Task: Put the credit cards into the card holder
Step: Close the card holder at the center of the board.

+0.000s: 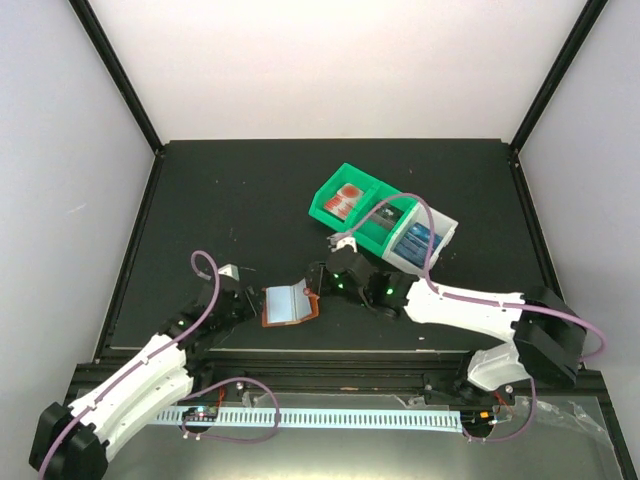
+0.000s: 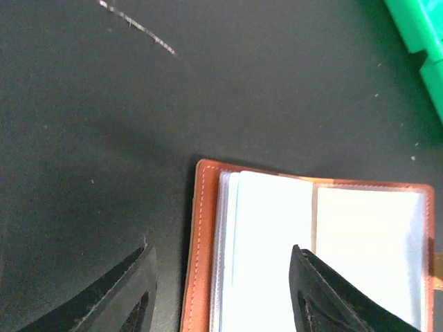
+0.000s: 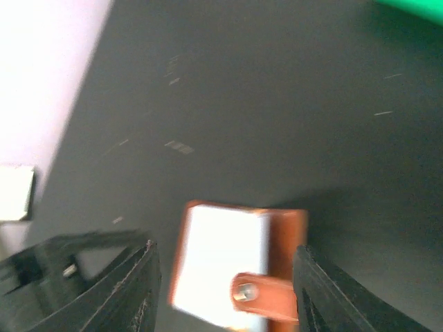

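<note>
Card holder [image 1: 288, 305] under right end effector [image 1: 322, 283]

Black matte desk [image 1: 250, 200], plain pale walls [image 1: 330, 60] on three sides, black corner posts [image 1: 115, 70], white slotted rail [image 1: 330, 415] at near edge, soft even light

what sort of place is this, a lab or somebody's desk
Most likely a robot lab test cell: a black table boxed in by plain white walls, left arm and right arm bolted at its near edge, a card holder, green bin and grey bin as props.
</note>
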Robot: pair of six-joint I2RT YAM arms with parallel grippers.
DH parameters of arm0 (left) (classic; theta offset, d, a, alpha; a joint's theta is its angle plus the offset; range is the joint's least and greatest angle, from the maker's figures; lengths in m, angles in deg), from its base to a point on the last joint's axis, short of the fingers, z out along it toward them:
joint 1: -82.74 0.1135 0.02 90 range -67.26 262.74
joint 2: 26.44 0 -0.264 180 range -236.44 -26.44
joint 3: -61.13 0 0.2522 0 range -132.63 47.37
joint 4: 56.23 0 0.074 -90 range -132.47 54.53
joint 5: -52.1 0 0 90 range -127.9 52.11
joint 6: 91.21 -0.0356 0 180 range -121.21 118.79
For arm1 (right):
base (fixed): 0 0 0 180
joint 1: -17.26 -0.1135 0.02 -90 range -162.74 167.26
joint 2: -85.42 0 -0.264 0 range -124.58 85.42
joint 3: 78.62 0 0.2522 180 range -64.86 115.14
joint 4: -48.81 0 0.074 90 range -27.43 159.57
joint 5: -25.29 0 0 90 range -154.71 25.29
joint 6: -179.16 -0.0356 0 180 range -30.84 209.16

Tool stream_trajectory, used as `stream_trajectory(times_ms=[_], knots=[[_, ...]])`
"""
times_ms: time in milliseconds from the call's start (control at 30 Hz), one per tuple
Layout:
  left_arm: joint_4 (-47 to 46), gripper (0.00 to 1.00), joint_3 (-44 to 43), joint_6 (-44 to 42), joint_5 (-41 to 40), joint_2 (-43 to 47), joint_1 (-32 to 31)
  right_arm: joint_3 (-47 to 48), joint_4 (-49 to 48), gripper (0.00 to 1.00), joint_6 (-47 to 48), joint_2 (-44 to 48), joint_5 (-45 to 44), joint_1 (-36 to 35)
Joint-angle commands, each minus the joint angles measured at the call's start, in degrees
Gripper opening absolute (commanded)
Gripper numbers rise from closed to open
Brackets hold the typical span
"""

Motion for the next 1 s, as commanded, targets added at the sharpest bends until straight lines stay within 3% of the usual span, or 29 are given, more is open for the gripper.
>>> stream_trajectory(times_ms=[0, 200, 433, 967], knots=[[-1.4, 0.55, -1.5, -0.8, 1.7, -2.1, 0.4, -1.0, 17.6, 0.53, -3.9, 1.7, -19.9, 1.7], [-0.2, 0.55, -1.5, -0.1, -1.9, -4.2, 0.4, -3.5, 14.3, 0.45, -0.4, -2.3, -9.6, 3.3], [-2.4, 0.54, -1.5, -0.4, 0.4, -10.9, 0.4, -0.3, 10.5, 0.45, 4.2, -9.8, -0.3, 3.4], [-5.2, 0.04, -1.2, -0.7, 2.1, -17.1, 0.6, 1.9, -0.9, 0.47, 8.4, -14.6, 15.9, 3.3]])
